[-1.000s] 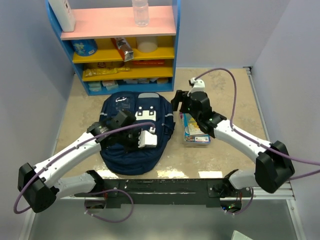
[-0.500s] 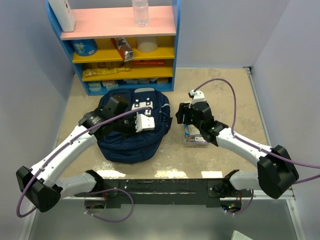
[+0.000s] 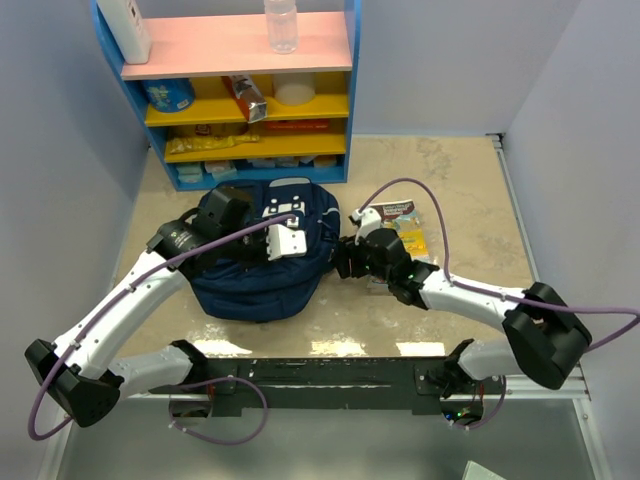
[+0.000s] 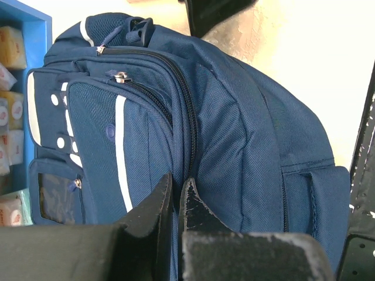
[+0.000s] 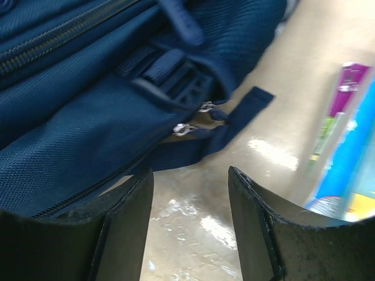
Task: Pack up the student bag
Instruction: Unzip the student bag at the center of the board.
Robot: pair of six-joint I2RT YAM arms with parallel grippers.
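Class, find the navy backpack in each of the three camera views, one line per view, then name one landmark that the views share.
Top external: the student bag sits left of centre on the table.
Left wrist: it fills most of the frame, front pockets to the left.
Right wrist: it takes the upper left, with a side buckle and strap showing.
Shared landmark: the beige table, bare beside the bag in every view.

Beige table (image 3: 460, 180) bears student bag (image 3: 255, 288), colourful packet (image 3: 402, 218), shelf unit (image 3: 220, 45).

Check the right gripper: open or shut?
Open. The right wrist view shows the right gripper with its fingers apart and bare table between them, beside the student bag, clamping nothing.
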